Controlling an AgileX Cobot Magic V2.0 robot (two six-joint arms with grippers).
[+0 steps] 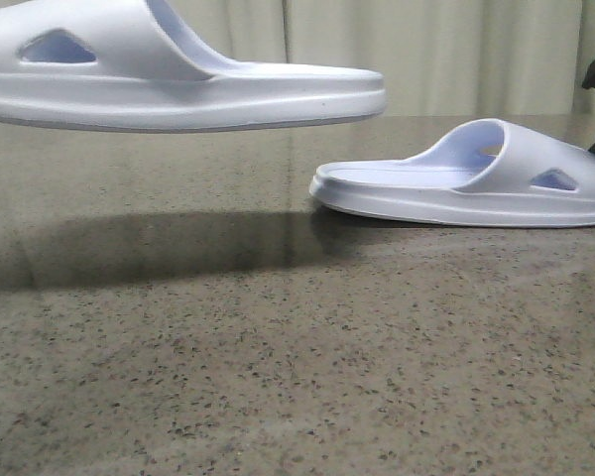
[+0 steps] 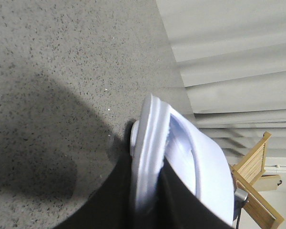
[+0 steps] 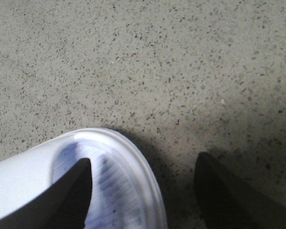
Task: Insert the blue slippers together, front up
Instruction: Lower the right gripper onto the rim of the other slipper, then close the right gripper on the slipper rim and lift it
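Left end effector [image 2: 148, 200] clamps one slipper [image 1: 169, 74] by its sole edge, dark fingers [image 2: 109, 200] on either side. That slipper hangs off the counter [image 1: 278, 377] at upper left of the front view, long axis level, strap end toward the left edge. Right end effector [image 3: 143, 191] is spread wide, one finger over the second slipper [image 1: 476, 178], which lies flat at right, strap end toward the right edge.
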